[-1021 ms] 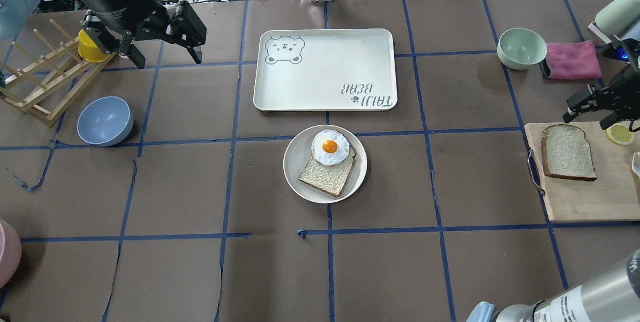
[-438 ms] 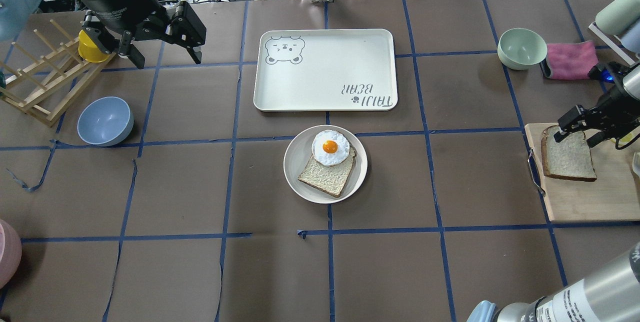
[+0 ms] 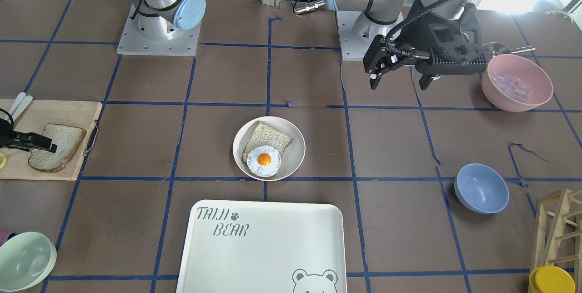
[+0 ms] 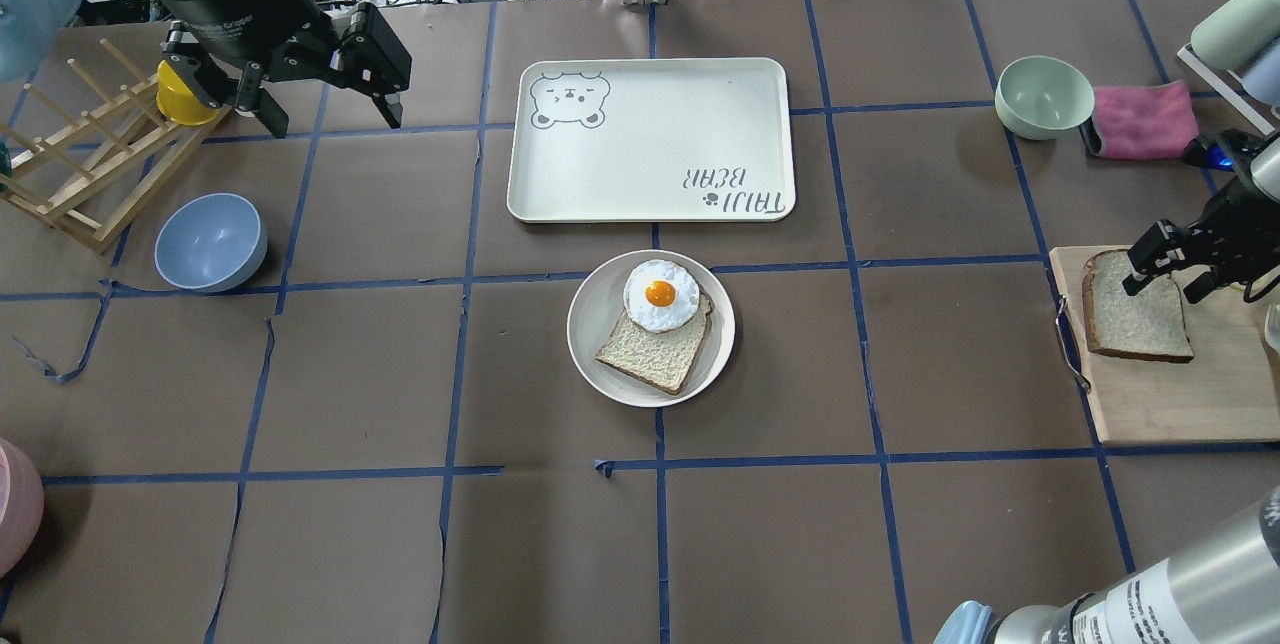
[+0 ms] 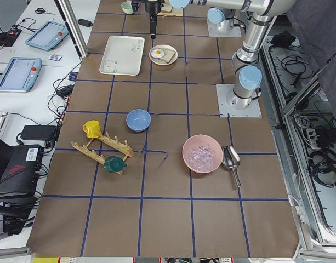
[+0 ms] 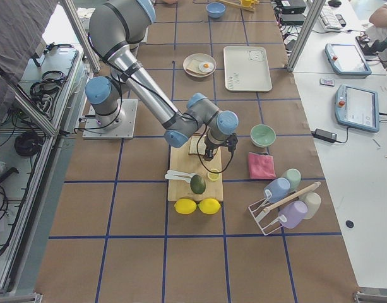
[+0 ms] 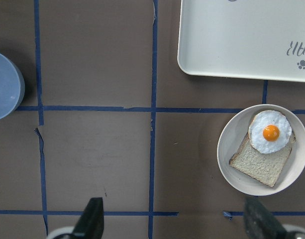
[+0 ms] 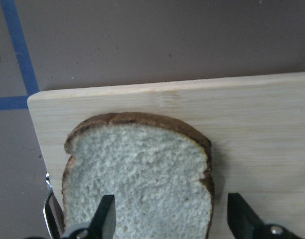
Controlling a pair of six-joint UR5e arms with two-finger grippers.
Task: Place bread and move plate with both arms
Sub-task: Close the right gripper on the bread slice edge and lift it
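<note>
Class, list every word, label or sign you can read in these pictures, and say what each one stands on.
"TAIJI BEAR", with a paw mark and a bear face: printed on the tray.
White print on the left arm: too small to read.
Label on the right arm: too blurred to read.

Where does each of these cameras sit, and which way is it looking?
Front-facing: across the table, facing the robot; the left hand shows.
Overhead: behind the robot, looking forward and down; both hands, the right hand over the bread.
Exterior left: table's left end, looking along it; left arm nearest.
Exterior right: the opposite end; right arm nearest.
Left wrist: looks down at the plate; two fingers at bottom.
Right wrist: looks down on the bread between its fingers.
Shared: front-facing and overhead show the plate, from opposite sides.
</note>
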